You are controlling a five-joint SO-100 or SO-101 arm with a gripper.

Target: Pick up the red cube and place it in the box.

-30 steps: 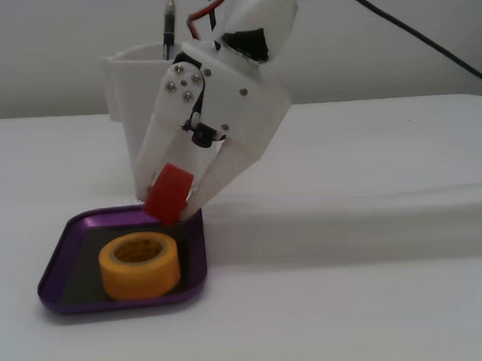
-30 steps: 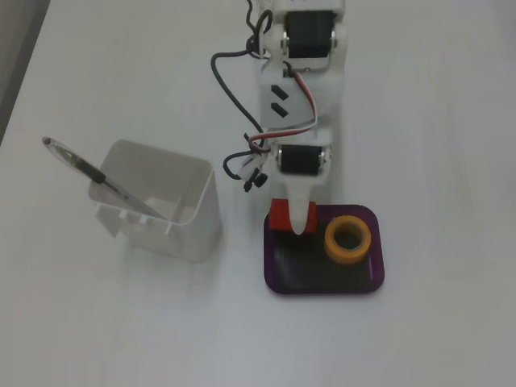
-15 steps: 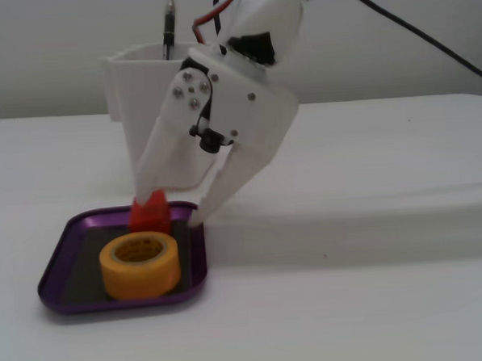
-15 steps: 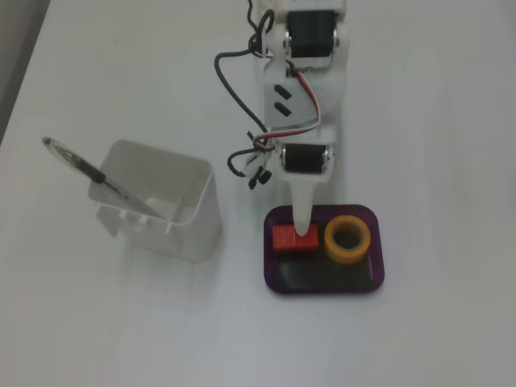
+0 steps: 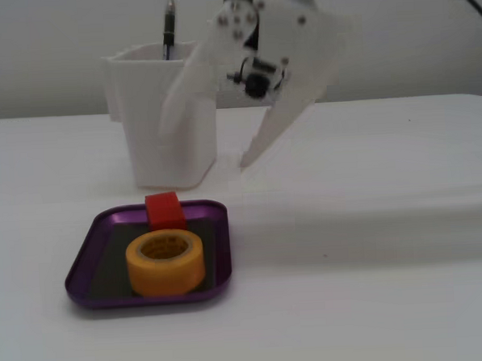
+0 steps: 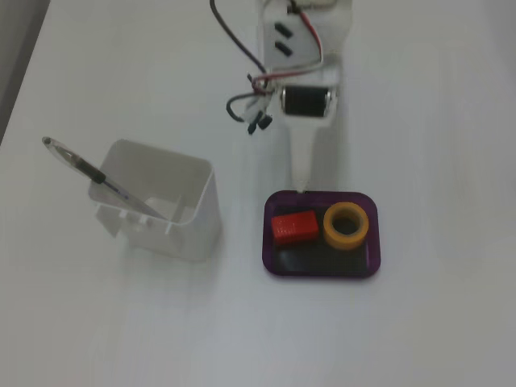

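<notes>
While the red cube [image 6: 294, 226] already lies inside the box [image 6: 321, 272], on its dark floor beside the yellow tape roll [image 6: 347, 225], my claw [image 5: 203, 142] hangs empty above and behind the box, fingers spread wide apart with nothing between them. In the top-down fixed view the cube sits in the box's left half, its long axis running across toward the roll, just beside it; whether the two touch I cannot tell. My lower fingertip [image 6: 301, 184] points at the box's far rim, so the cube lies just ahead of and below that tip.

I judge the placing done, and what remains for me is to draw back. The way up and back toward my own arm is open bench [image 5: 372, 222]. The tall white cup [image 5: 163, 120] with the pen [image 5: 169, 26] in it stands to the left of the box in the top-down fixed view and behind it in the low one. In the low fixed view one of my fingers overlaps it, so any sideways swing toward it could knock it.
</notes>
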